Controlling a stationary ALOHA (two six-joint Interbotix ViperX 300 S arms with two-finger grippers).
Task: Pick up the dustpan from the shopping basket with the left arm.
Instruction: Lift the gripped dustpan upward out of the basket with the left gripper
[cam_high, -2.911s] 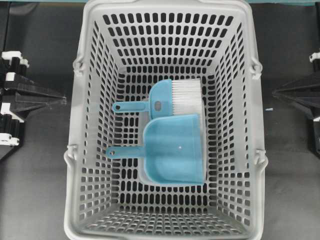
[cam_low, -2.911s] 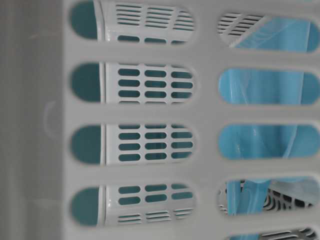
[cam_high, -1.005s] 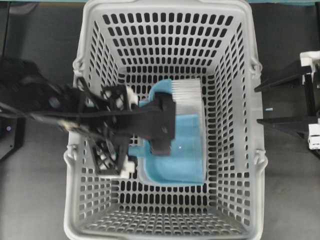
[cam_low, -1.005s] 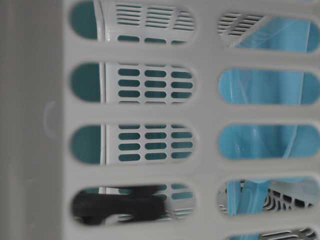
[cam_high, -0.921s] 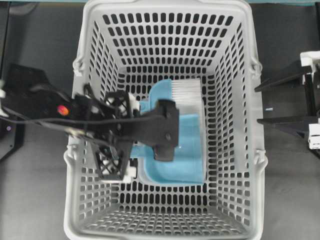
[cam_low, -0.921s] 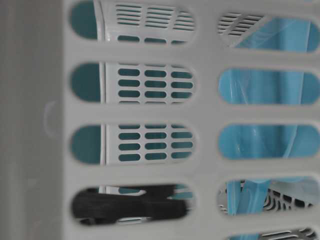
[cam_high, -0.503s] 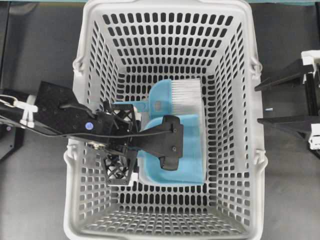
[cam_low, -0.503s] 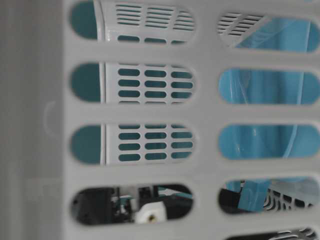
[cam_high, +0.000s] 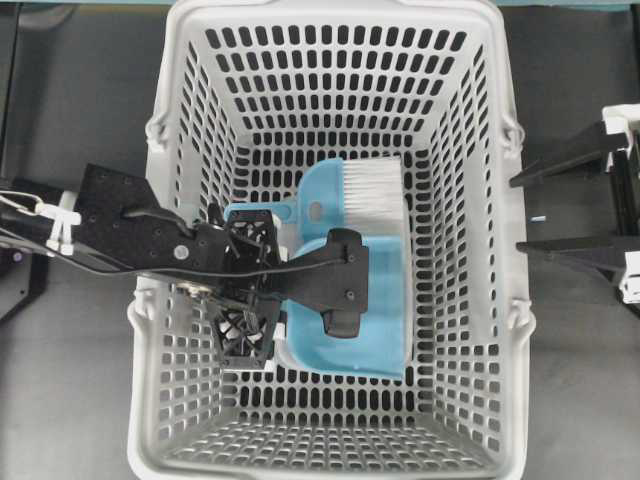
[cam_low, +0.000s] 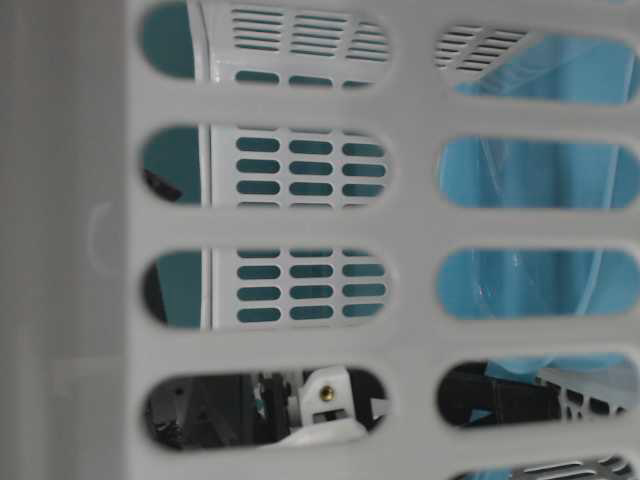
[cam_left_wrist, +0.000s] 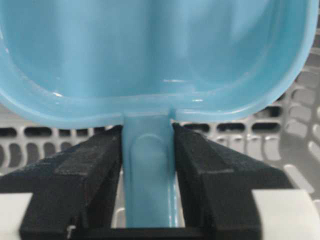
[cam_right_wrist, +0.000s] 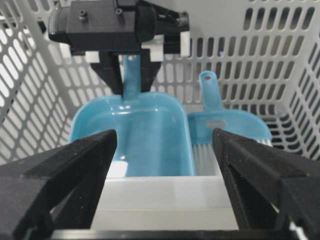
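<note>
The left end effector (cam_left_wrist: 148, 185) pinches the thin handle of the dustpan (cam_high: 370, 300), low at centre frame inside the shopping basket (cam_high: 330, 30); gripping the handle likely keeps clear of the hand brush (cam_high: 350, 195). The right end effector (cam_right_wrist: 165, 165) stands spread.

Left arm (cam_high: 120, 225): matte black, boxy perforated wrist plate, white clips at 9 o'clock, black cables. Fingers (cam_high: 245, 335): black lattice, white trim. Camera housing (cam_right_wrist: 107, 22): black, screw-studded.
</note>
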